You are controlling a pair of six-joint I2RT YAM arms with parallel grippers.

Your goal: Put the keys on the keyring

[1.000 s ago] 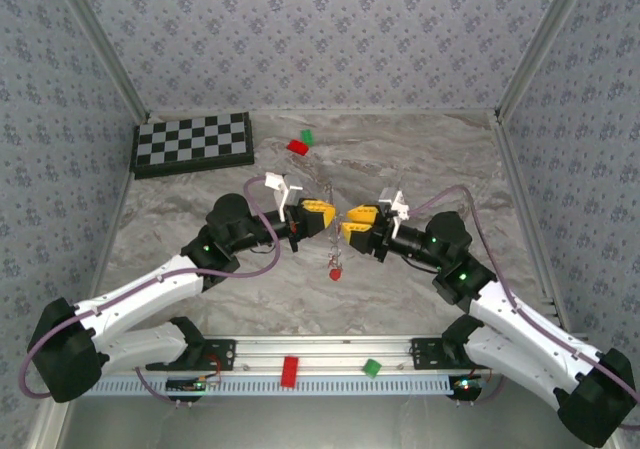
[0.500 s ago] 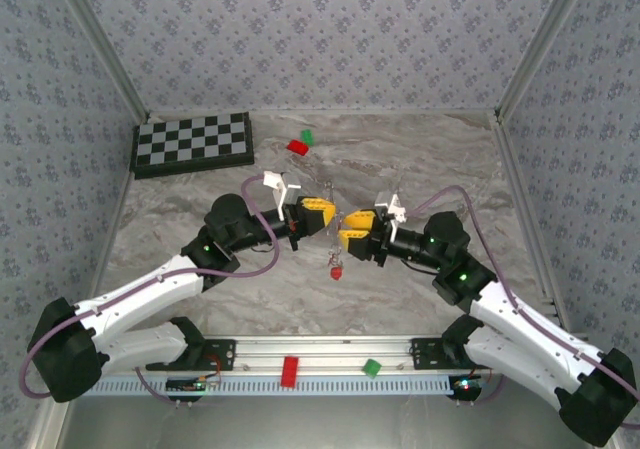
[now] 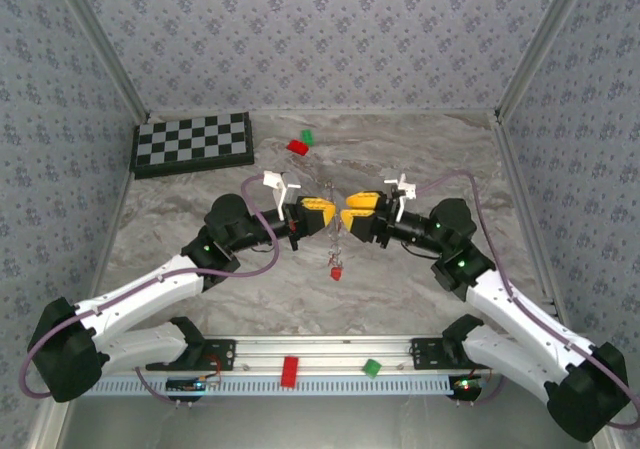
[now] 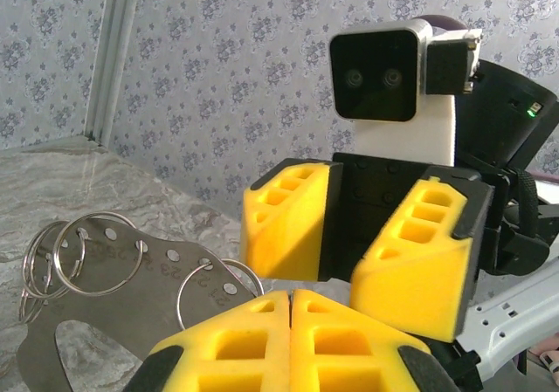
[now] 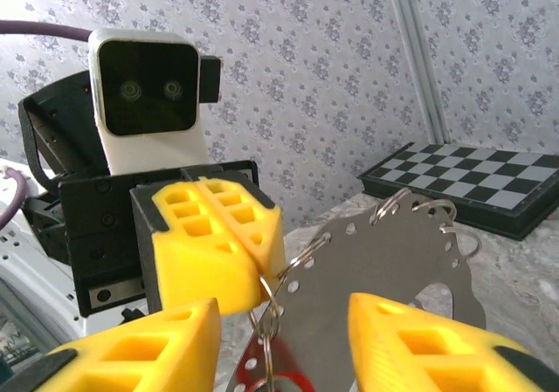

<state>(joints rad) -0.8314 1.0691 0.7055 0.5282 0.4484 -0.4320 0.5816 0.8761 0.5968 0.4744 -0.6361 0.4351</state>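
Marbled grey table (image 3: 420, 159) lies under two claws with blocky yellow honeycombed fingers, meeting tip to tip. The left claw (image 4: 291, 298) is pinched fully closed on the edge of the keyring (image 5: 384, 261), a flat dull steel plate punched with round holes and threaded with thin wire rings. The right claw (image 5: 284, 313) is a little under half open, the plate between its fingers. A red-headed key (image 3: 336, 273) dangles below both.

left fingers (image 5: 210, 235) pinched on grey keyring (image 5: 393, 270), right fingers (image 5: 419, 344) spread either side of it, chessboard (image 5: 472, 178) behind
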